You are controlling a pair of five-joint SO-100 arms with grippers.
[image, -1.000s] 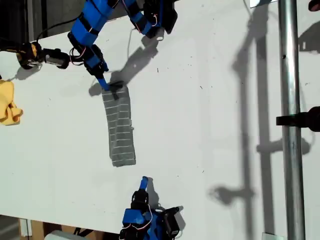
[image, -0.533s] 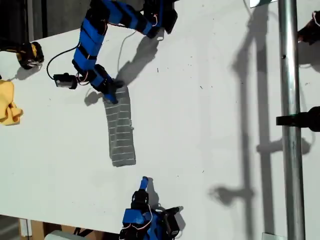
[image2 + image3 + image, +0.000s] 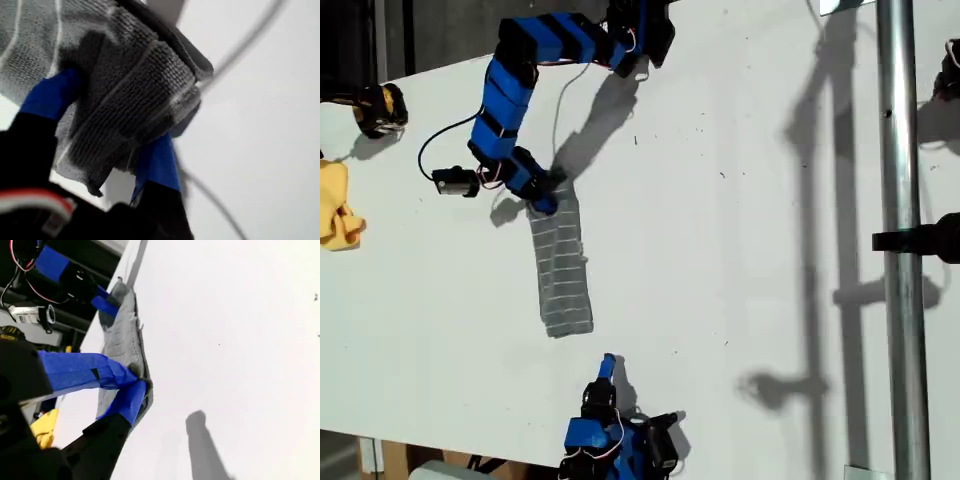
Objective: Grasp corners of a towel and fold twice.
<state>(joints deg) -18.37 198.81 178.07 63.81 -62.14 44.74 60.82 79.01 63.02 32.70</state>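
White table (image 3: 740,250) holds the narrow folded towel (image 3: 562,265), my first gripper (image 3: 107,132) clenching its bunched far end, my second gripper (image 3: 132,385) seemingly closed near it; layers may slip.

White table (image 3: 740,250) fills frame, hard light, sharp shadows. Metal pole (image 3: 900,240) vertical at exterior view's right. Dark gap upper left.

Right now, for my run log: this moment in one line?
first pincer: shut on towel | second pincer: shut, off towel
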